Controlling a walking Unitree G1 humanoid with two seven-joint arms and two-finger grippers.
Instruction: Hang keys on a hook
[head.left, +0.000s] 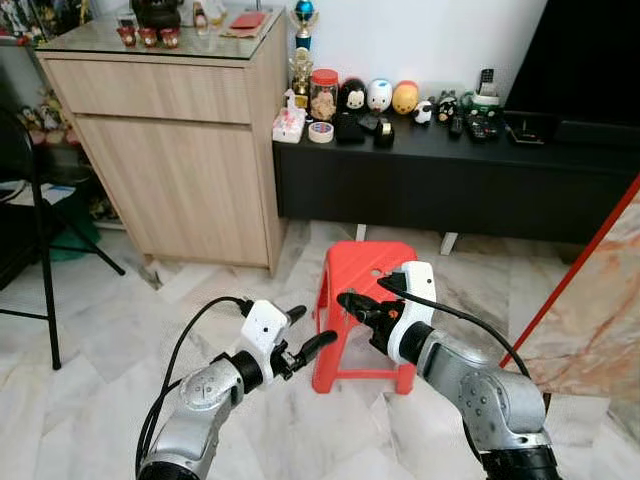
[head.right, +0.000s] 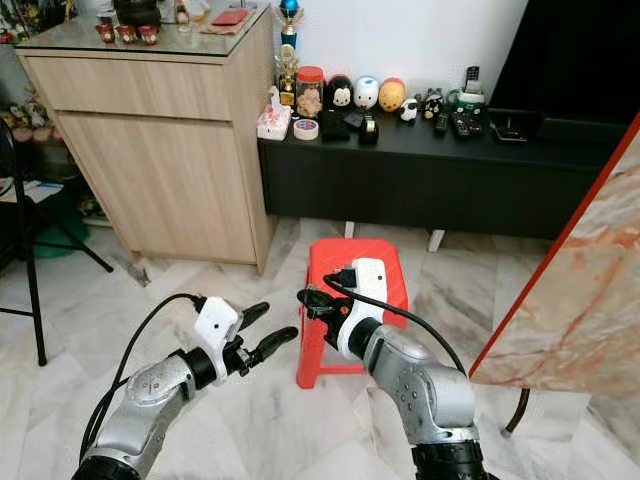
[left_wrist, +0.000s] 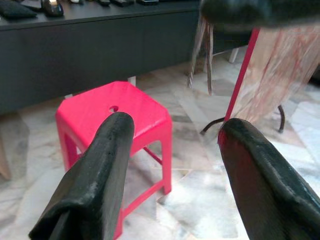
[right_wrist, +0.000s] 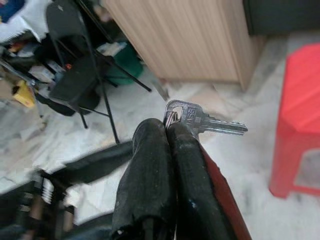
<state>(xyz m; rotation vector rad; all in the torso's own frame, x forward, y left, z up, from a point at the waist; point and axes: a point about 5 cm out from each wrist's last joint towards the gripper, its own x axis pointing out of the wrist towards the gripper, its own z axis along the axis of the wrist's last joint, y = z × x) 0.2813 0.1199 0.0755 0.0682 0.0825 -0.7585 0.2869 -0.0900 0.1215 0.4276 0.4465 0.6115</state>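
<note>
Silver key (right_wrist: 202, 120) sticks out past the tips of the right gripper (right_wrist: 167, 131), whose two black fingers are pressed together on the key's ring end; its blade runs crosswise to the fingers. That gripper hovers high in the air, well short of the red stool (head.left: 362, 290). The left gripper (head.left: 303, 335) hangs beside the stool's left legs, its fingers spread apart and holding nothing. No hook can be made out anywhere around the stool, so which way the key must travel cannot be told; the right arm, already carrying it, is the one to make the move. Pale marble floor (head.left: 130, 330) lies under the stool, a long black cabinet (head.left: 450, 180) stands behind it, and a wooden sideboard (head.left: 170, 150) sits behind and to its left.
</note>
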